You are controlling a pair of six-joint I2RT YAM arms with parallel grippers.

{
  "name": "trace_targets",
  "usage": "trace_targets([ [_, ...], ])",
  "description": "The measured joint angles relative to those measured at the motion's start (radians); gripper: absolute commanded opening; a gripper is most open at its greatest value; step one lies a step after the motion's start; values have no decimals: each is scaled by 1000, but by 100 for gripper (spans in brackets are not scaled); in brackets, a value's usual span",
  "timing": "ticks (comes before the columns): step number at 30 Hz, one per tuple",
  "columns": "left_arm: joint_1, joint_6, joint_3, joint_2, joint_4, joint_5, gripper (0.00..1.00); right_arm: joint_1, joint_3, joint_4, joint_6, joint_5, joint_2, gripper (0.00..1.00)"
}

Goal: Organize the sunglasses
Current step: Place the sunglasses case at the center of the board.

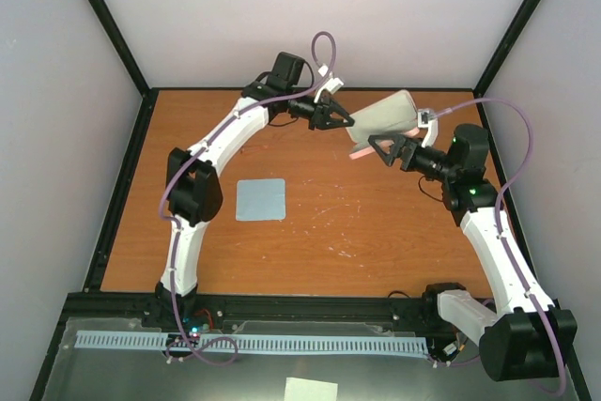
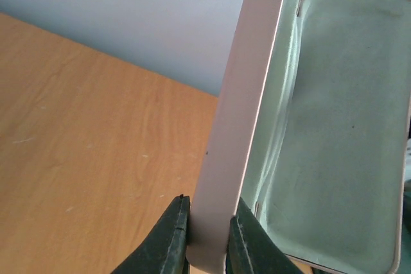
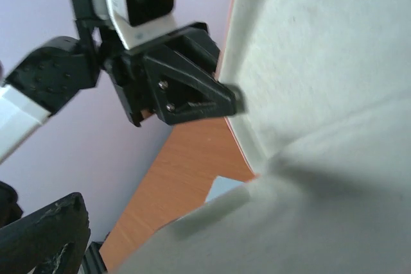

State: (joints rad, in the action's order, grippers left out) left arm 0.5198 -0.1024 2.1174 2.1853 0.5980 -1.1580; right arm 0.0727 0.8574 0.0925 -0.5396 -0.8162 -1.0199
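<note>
Nearest me, the cloth (image 1: 260, 199) lies flat, well short of both sets of jaws. Further out, my right gripper (image 1: 380, 149) is released: its one visible finger (image 3: 48, 232) stands clear of the case's pale lining, with table showing between them. Just beyond, my left gripper (image 2: 209, 213) is clenched on the pink edge of the open case (image 1: 387, 112), which stretches across from one set of jaws towards the other. I can't find the sunglasses in any view, so their direction, their axis and the nearer arm are unknown.

Top view overhead, facing down at table (image 1: 310, 223); wrist views close behind fingers (image 2: 170, 235), both showing case (image 2: 347, 126).
</note>
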Motion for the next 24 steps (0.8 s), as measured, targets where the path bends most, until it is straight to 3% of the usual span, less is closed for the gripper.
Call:
trace_targets([
  [9,-51,-143,3,-21,83,208,0,-6,-8,174,63,113,39,100],
  [13,-63,-248,-11,-45,100,342,0,-22,-8,313,87,293,90,100],
  [18,-47,-406,-98,-80,98,537,0,-45,-15,425,86,504,178,100],
  [24,-2,-547,-208,-72,93,735,0,-46,-15,447,84,573,159,100],
])
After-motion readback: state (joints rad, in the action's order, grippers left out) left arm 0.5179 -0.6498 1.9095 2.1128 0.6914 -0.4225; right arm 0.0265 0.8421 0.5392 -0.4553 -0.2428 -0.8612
